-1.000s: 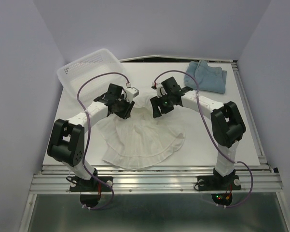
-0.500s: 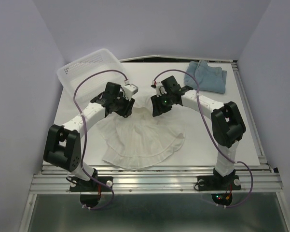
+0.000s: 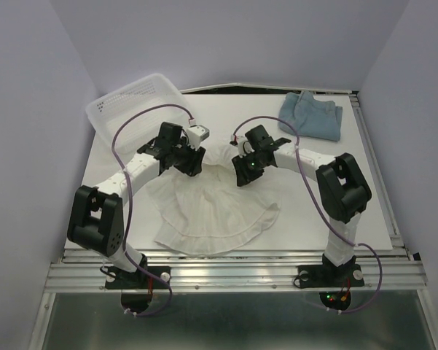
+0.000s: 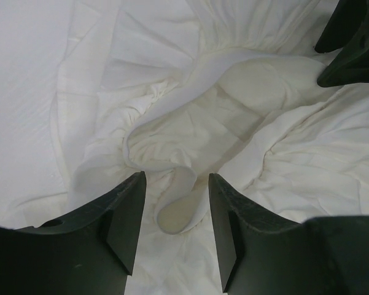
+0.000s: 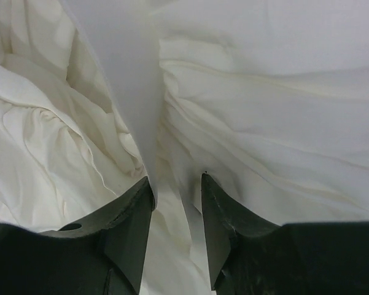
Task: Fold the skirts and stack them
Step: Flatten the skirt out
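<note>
Pointing waist-end far, white skirt, widest L-R

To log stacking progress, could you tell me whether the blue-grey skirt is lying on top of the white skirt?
No, the blue-grey skirt lies at the far right of the table, well apart from the white skirt.

Back wall: plain pale lilac, matte
Left wall: same lilac, slants in twd the back
Right wall: same lilac
Table: flat white top
Gap: thin dark strip btw table & back wall
Rail: ribbed aluminium bar along table's near edge
Panel: grey sheet metal below rail, dull sheen
Light: soft, even, faint shadows only
</note>
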Motion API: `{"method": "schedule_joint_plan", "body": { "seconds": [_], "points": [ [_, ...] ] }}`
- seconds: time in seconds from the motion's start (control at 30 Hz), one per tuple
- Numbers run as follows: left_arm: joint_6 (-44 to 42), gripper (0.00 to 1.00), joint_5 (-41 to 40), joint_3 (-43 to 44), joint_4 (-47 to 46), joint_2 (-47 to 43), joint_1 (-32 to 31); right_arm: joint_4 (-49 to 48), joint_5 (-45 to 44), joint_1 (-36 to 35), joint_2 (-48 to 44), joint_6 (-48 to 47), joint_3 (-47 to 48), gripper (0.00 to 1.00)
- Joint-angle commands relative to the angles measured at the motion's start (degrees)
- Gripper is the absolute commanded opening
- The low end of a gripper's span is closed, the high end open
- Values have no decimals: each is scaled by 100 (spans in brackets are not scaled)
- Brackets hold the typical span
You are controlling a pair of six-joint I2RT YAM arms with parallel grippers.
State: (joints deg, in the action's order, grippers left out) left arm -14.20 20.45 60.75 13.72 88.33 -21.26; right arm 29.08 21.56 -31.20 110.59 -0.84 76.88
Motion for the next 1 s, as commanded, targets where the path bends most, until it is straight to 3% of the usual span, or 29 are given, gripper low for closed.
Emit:
{"method": "schedule_joint_plan", "body": {
  "seconds": [0.0,0.3,0.9,0.97],
  "points": [
    [-451,57,380,402,183,-9,183,-219,5,-18,-424,-294,37,42],
    [-672,56,268,525,386,61,271,-113,-73,-18,-345,-267,143,1],
    [628,50,127,587,9,1027,60,10,-143,-18,-529,-197,275,1],
    [760,46,-101,657,-27,1089,69,36,-222,-18,-582,-197,248,1]
  ]
}}
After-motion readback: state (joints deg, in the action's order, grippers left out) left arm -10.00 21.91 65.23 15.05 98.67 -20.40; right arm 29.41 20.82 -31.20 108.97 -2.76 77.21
